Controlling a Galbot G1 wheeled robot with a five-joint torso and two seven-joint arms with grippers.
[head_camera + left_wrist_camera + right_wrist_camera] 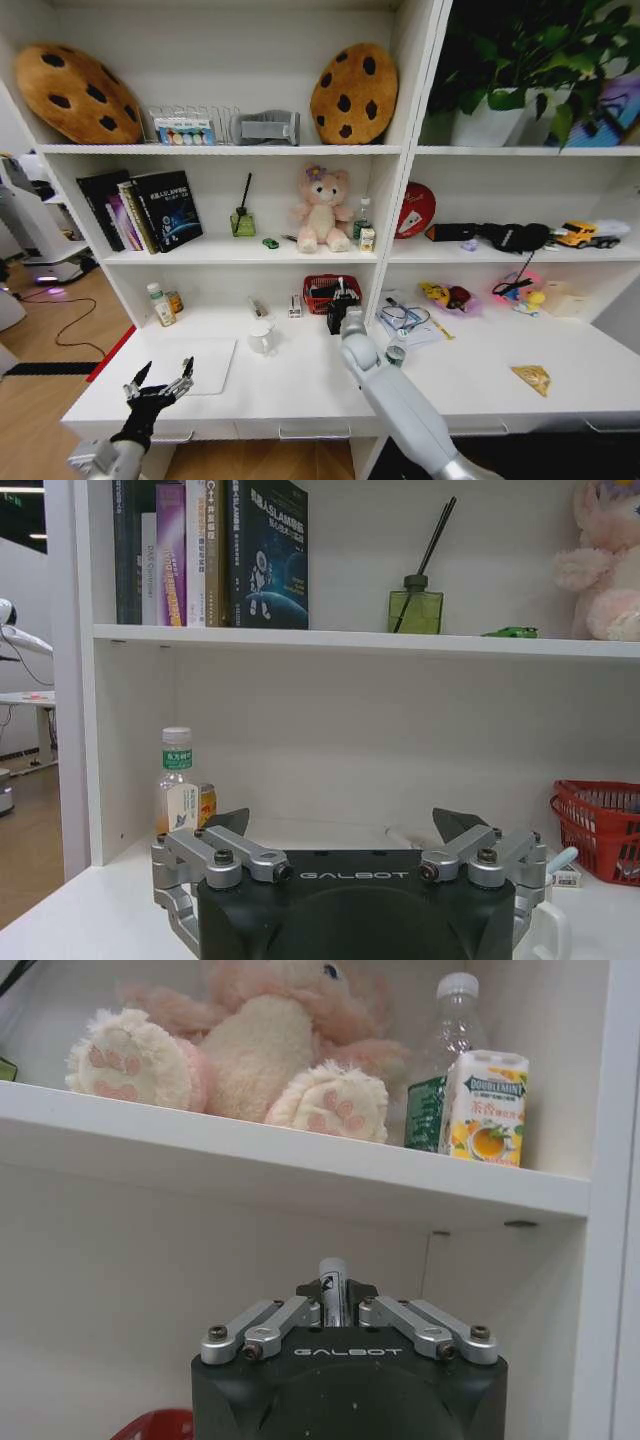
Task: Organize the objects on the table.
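Right jaws (337, 1295) clamp pen (332, 1290) above basket (326, 291) | left jaws (160, 384) spread, table (300, 390) front edge

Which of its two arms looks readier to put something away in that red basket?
The right: its gripper is shut on a pen beside the red basket. The left gripper hangs open at the table's front edge.

Open worktop (300, 385) along front edge, btwn left claw (160, 388) and right arm. Flat white sheet (200, 365) on left, low, no block. Back strip crowded: bottles (162, 303) far left, white mug (261, 338) mid, red basket (322, 290) just behind right claw (340, 1298). Shelf board (300, 1165) close above that claw, tight headroom. Right half: glasses (405, 318), small bottle (396, 355), yellow packet (532, 377), w/ gaps between.
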